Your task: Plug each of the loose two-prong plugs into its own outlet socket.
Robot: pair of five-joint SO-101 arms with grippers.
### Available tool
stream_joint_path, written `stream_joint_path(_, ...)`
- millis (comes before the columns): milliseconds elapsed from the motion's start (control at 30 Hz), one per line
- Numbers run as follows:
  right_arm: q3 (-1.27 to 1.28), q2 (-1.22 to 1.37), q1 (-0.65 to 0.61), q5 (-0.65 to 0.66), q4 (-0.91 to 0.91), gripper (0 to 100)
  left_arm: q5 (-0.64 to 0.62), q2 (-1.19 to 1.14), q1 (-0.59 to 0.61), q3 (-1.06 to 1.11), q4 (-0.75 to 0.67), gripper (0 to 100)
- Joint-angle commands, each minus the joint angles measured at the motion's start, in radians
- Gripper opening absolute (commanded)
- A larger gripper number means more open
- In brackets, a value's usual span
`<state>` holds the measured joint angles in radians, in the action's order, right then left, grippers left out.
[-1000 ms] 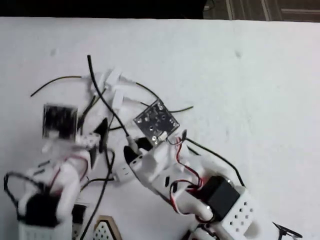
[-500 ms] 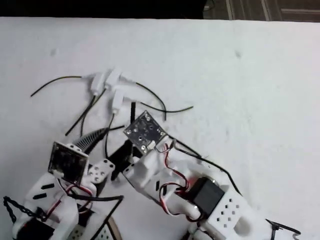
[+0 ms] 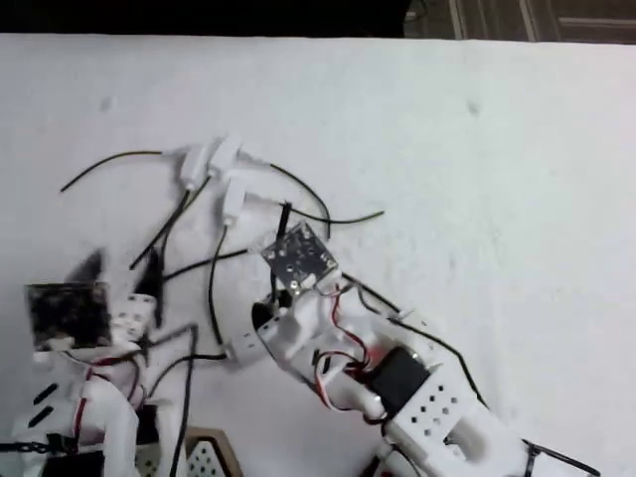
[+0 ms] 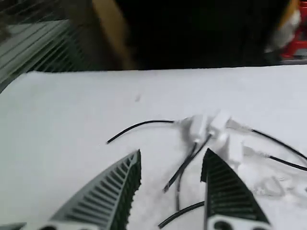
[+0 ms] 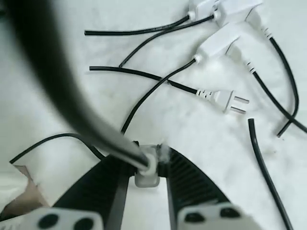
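Observation:
A cluster of white outlet sockets (image 3: 214, 164) with short black leads lies left of the table's middle, also in the left wrist view (image 4: 206, 130) and the right wrist view (image 5: 221, 39). One loose two-prong plug (image 5: 229, 100) rests on the table close to them, its prongs bare. My right gripper (image 5: 149, 160) is shut on a white plug (image 5: 145, 171) whose black cable (image 5: 57, 81) rises past the wrist camera. In the high view my right gripper (image 3: 263, 318) hangs just below the sockets. My left gripper (image 4: 172, 155) is open and holds nothing, standing left of the cluster (image 3: 124, 266).
Loose black cable ends (image 3: 104, 167) trail across the white table (image 3: 477, 179) around the sockets. A small white piece (image 3: 241, 348) with a black lead lies beside the right arm. A wooden perforated part (image 3: 204, 452) sits at the front edge. Wide free room lies to the right.
My left arm has swung left, away from the right gripper. The right arm shifted slightly, and the cable it holds now stands up short beside its wrist camera.

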<state>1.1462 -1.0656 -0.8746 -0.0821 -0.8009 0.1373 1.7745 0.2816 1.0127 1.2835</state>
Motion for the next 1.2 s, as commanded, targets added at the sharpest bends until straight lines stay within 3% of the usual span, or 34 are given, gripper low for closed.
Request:
stream_joint_path(0,0.063,-0.007,0.013,-0.006,0.111,1.7,-0.002,0.004,0.206,0.086,-0.009,21)
stream_joint_path(233,0.078,0.108,0.016,-0.101,0.154,1.7,-0.002,0.004,0.242,0.293,-0.081,21)
stream_joint_path(500,-0.049,0.378,0.012,-0.195,0.156,1.7,0.000,0.004,0.246,0.351,-0.094,21)
stream_joint_path(900,-0.044,0.519,0.030,-0.201,0.268,1.7,0.000,0.004,0.246,0.358,-0.094,21)
stream_joint_path(1167,-0.043,0.518,0.044,-0.195,0.180,1.7,0.003,0.004,0.246,0.368,-0.095,21)
